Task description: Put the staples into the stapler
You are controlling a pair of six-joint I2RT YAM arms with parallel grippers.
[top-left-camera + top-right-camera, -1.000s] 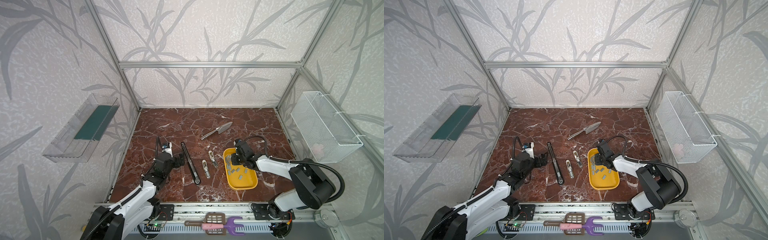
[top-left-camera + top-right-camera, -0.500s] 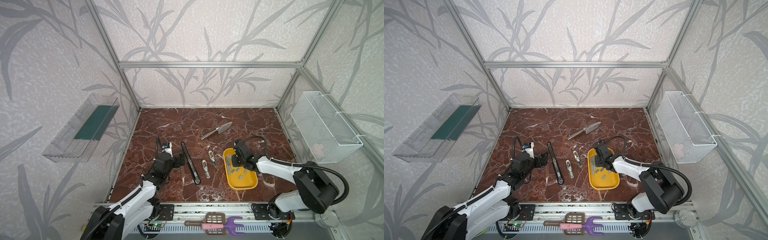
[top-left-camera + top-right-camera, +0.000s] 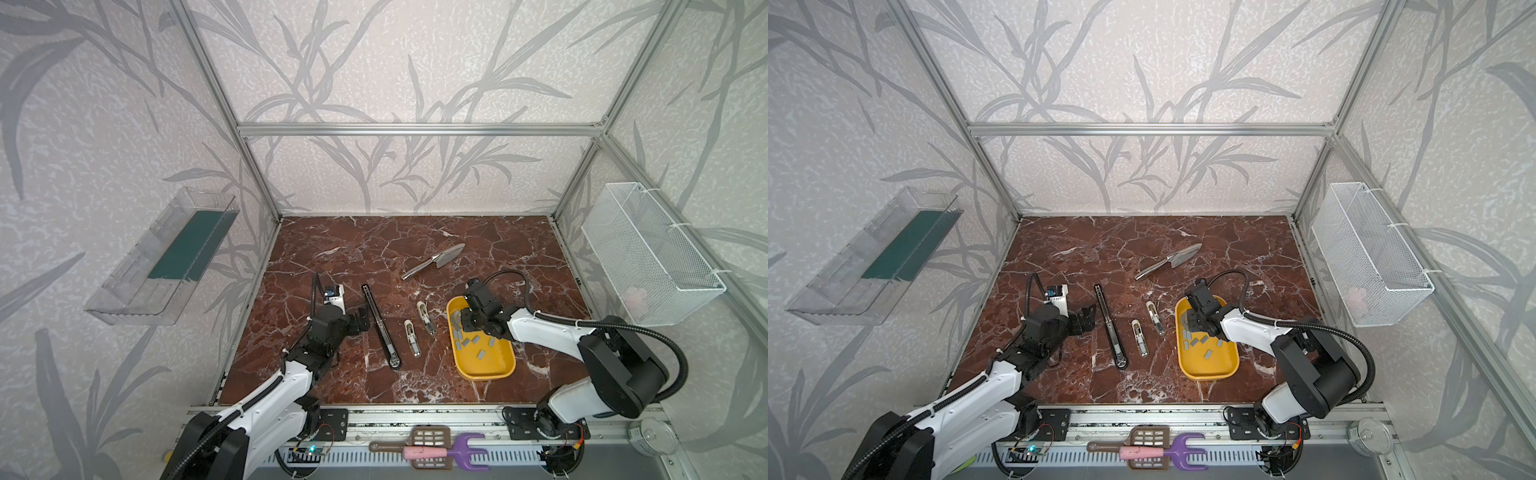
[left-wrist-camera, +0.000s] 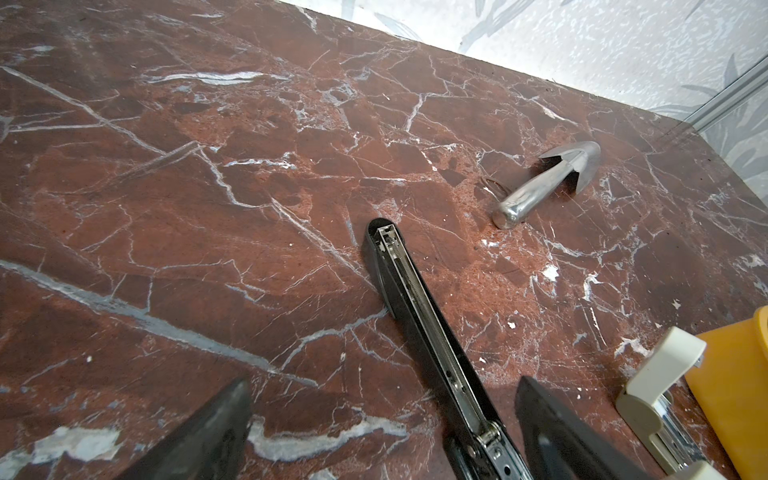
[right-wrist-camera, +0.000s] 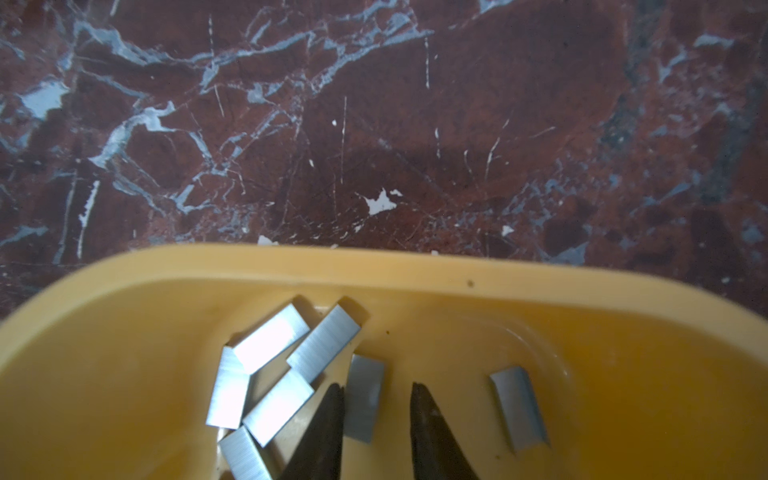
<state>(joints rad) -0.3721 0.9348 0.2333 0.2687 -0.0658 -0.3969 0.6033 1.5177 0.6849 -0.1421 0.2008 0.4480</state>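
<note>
Desk (image 3: 374, 241) of red marble carries everything, and most of it toward the back wall lies bare apart from a metal trowel (image 3: 436, 259). Next in size, the yellow tray (image 3: 488, 370) sits on the right-hand side, near the right arm's base; the staples (image 3: 467, 341) lie loose, mostly in its far half. Left of it, past two small staplers (image 3: 411, 337), the long black stapler (image 3: 380, 322) lies flat with its channel facing up, its long axis running from the front rail toward the back wall with a slight slant. We take it for the one to be loaded, since the left claw (image 3: 360, 321) stands just beside it, spread wide and empty; in the left wrist view its fingers (image 4: 208, 432) stand either side of the stapler's middle.

The right claw (image 5: 376, 390) is down inside the tray, parted narrowly. One strip (image 5: 363, 399) lies between its tips, long axis running along the fingers, against one finger with a gap to the other, so we judge it straddled, not yet pinched. The right arm is plainly nearer. Room is tight: a heap of strips (image 5: 286, 374) lies just beside one finger, the tray's rim rises close ahead, a lone strip (image 5: 519, 407) lies apart. Carrying leftward means lifting over the rim and the small staplers.
</note>
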